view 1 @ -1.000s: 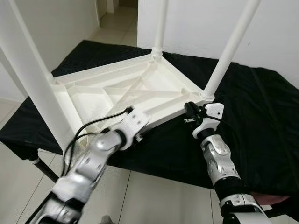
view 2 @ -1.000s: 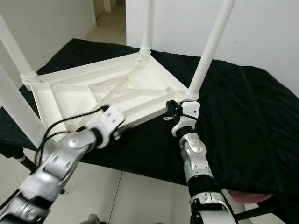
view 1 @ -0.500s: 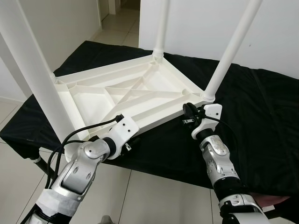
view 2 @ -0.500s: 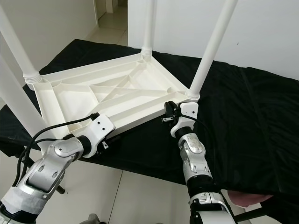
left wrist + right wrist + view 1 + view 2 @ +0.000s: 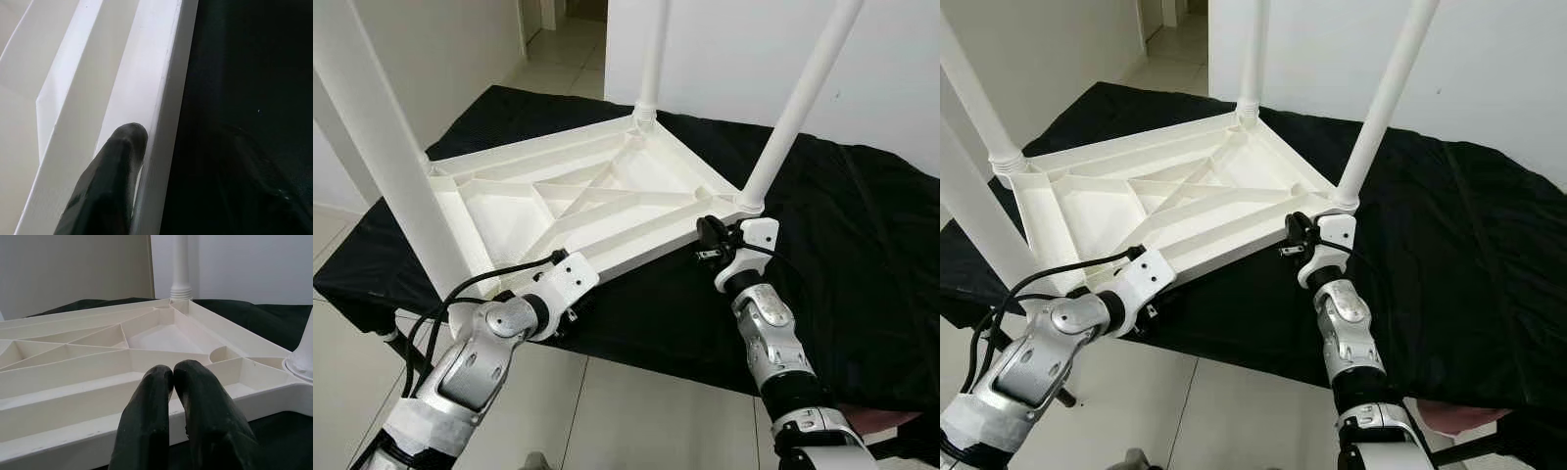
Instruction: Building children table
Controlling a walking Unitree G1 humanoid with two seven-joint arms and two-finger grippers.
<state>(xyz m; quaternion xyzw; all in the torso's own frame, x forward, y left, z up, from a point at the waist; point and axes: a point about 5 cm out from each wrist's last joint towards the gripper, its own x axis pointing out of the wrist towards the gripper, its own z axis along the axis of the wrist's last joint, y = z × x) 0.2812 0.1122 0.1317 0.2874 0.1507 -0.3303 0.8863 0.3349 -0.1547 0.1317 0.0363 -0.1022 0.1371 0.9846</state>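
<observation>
1 white kids' table (image 5: 578, 191) upside down on black cloth (image 5: 862, 245), 4 legs (image 5: 803, 98) pointing up, near long rim close to cloth's front edge; plenty of bare cloth on robot's right. L gripper (image 5: 146, 147) straddles that near rim, one finger (image 5: 112, 171) on inner face, other outside, not clamped. R gripper (image 5: 172, 374) at rim by right front leg, fingers pressed together, holding nothing.
</observation>
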